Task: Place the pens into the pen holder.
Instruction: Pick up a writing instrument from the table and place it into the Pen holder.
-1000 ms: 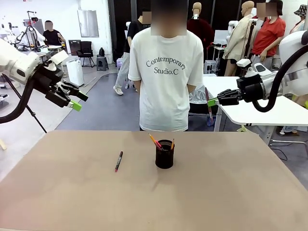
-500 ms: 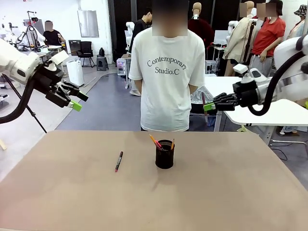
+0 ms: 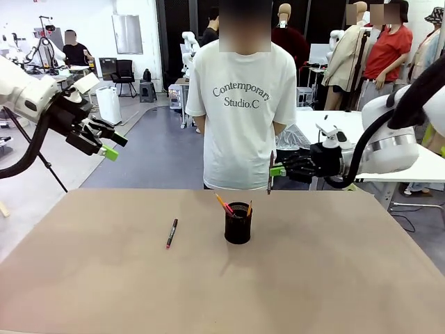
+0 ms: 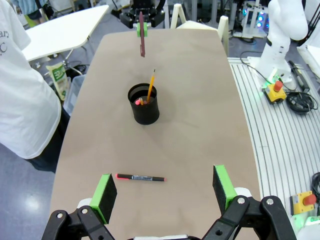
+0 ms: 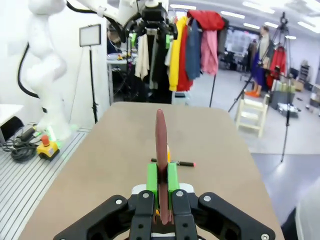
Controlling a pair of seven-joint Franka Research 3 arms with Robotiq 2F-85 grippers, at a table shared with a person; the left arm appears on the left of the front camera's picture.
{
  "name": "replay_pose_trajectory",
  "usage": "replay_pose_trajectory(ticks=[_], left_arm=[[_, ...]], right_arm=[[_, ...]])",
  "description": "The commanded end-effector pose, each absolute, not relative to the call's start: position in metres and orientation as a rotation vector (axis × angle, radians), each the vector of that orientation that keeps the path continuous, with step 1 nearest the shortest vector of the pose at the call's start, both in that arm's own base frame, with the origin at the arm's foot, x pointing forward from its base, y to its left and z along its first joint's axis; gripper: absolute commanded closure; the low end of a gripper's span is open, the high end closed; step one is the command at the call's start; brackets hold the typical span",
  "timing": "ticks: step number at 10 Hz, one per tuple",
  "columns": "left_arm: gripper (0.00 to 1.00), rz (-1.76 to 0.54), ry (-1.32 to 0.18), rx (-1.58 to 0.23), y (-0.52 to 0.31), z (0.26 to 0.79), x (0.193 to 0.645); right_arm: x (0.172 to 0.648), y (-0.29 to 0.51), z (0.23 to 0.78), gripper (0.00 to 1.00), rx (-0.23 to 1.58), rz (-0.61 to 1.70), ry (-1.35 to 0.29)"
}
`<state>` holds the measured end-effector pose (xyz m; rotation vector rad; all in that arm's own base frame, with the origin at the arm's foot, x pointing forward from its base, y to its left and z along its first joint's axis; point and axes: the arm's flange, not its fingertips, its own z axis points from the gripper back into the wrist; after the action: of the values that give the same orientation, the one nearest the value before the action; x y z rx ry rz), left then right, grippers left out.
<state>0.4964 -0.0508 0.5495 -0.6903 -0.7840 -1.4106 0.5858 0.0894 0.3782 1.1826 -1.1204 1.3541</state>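
Right gripper (image 3: 277, 170), at centre right of the front view, is clamped on a dark red pen (image 3: 269, 184) held upright, up and right of the pen holder (image 3: 238, 226). A pinkish-red pen (image 3: 224, 204) and an orange-yellow pen (image 3: 249, 208) stand in the holder. Left of it, a dark pen with a red end (image 3: 171, 233) lies on the table (image 3: 334, 278). Left gripper (image 3: 109, 147) hangs at upper left, its jaws apart and empty.

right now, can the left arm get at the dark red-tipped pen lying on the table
Probably yes: the open left gripper points toward the dark red-tipped pen, nothing lies between, and it lies apart from the black mesh pen holder.
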Motion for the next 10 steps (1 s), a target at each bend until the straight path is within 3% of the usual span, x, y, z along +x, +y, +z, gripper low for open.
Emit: replay_pose_trajectory(ticks=[1,5,10], left_arm=[[0.0,-1.41,-0.78,-0.699,-0.049,0.55,0.495],[0.0,-1.41,-0.78,-0.699,-0.049,0.55,0.495],[0.0,-1.41,-0.78,-0.699,-0.049,0.55,0.495]], right_arm=[[0.609,0.099,0.375,1.0,1.227,1.338,-1.209],[0.618,0.115,0.376,1.0,1.294,1.257,-1.254],[0.612,0.117,0.358,1.0,1.275,1.27,-1.185]])
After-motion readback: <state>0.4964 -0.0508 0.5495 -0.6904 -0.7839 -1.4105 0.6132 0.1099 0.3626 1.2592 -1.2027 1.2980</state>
